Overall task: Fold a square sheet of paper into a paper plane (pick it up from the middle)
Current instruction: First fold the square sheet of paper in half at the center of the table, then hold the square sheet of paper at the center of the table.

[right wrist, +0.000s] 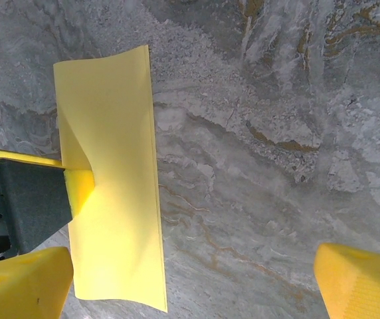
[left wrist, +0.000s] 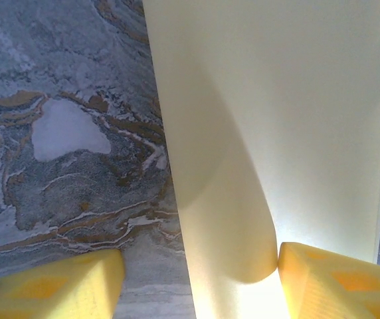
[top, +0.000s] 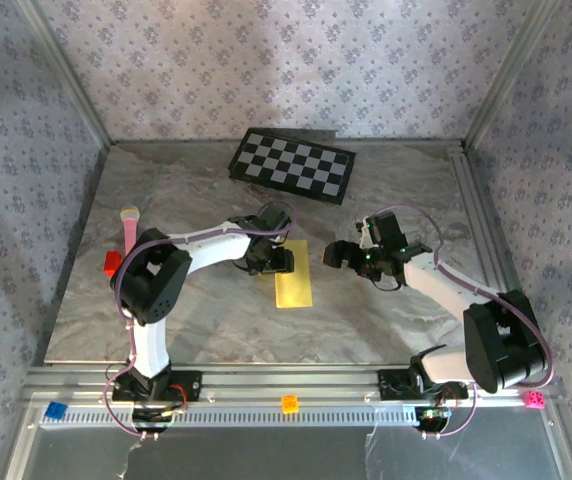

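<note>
The folded yellow paper sheet [top: 294, 285] lies on the marbled table [top: 186, 325]. My left gripper [left wrist: 201, 259] stands open astride its bulging edge, and my right gripper [right wrist: 193, 266] hangs wide open beside it. I should flatten that bulge slowly, without dragging.

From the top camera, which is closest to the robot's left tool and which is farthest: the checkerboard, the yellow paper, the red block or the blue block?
1. Yellow paper, right at the left tool.
2. Checkerboard, behind it at the back of the table.
3. Red block, over at the left side.
4. Blue block, on the near rail, left corner.
</note>
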Controlling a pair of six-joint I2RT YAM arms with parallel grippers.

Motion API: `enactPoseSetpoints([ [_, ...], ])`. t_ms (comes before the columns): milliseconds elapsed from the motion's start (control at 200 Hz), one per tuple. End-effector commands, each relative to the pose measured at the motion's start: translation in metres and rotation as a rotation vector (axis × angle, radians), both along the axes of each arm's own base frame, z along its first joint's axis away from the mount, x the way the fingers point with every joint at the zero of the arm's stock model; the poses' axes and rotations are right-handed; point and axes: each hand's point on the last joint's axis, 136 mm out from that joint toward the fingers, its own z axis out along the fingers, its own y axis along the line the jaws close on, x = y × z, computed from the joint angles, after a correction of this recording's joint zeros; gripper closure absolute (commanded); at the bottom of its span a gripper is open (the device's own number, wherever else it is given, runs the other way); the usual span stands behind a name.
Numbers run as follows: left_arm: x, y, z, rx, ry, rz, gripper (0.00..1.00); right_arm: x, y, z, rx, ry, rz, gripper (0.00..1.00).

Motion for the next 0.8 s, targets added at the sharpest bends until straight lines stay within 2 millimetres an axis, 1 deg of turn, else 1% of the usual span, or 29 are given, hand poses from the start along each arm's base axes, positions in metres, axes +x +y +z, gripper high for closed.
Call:
enactPoseSetpoints([
  [0,-0.0047,0.0019,-0.0303,0.046,0.038,-0.032,0.34,0.0048,0.0005,0.0072,-0.022,-0.018,0.007,0.05],
  [285,-0.0069,0.0001,-0.0356,0.071,0.042,-0.051,0.33,0.0042,0.0007,0.0051,-0.024,-0.014,0.011,0.04],
  [455,-0.0046,-0.0008,-0.0355,0.072,0.036,-0.046,0.32,0.0030,0.0033,0.0018,-0.021,0.001,0.024,0.05],
  [795,-0.0024,0.0065,-0.0356,0.098,0.024,-0.005,0.33,0.0022,0.0051,-0.0012,-0.027,0.006,0.026,0.05],
])
